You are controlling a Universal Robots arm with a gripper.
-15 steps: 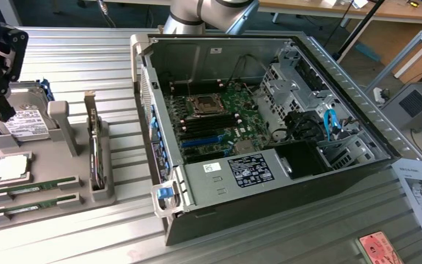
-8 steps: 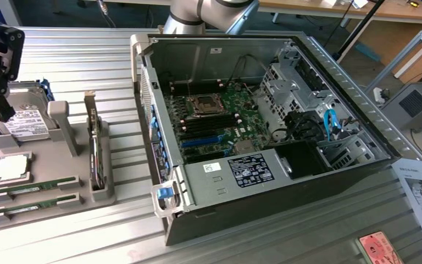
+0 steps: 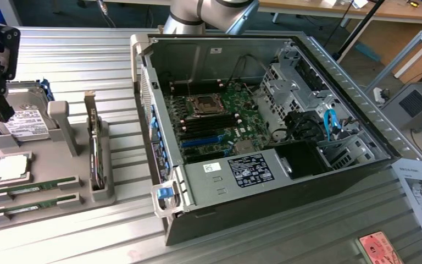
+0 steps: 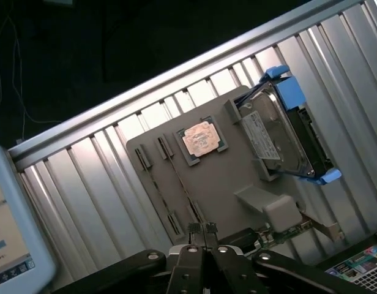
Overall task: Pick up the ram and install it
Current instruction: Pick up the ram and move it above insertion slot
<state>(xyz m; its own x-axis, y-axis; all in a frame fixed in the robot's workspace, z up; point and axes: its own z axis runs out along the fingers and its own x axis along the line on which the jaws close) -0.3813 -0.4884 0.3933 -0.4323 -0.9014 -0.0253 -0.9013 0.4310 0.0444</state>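
1. Progress: nothing done as far as can be seen. The ram (image 3: 31, 187) sits in its holder on the grey tray (image 3: 57, 212), not yet picked up. Both the pick and the install are outstanding.
2. A second stick (image 3: 28, 203) sits parallel to it, just beside it and closer to the tray's near edge. Can't tell which of the two is the target.
3. Location: both sticks are at the tray's near corner, on the exterior view's left. The processor chip (image 3: 11, 166) is just behind them and the hard drive (image 3: 24, 118) is at the far end. The tray lies on the ribbed bench (image 3: 86, 55), alongside the open computer case (image 3: 218, 220).
4. Orientation: the ram stands on its long edge, held at both ends. Its long axis runs along the tray's near edge and roughly level with the bench. The ends point toward the exterior view's left and toward the case.
5. Gripper (image 4: 204, 228): closed, fingertips together, nothing between them. It hangs above the tray, well apart from both sticks and touching nothing.
6. Destination: the memory slots (image 3: 209, 125) on the motherboard (image 3: 229, 102) look unfilled, judged from the exterior view.
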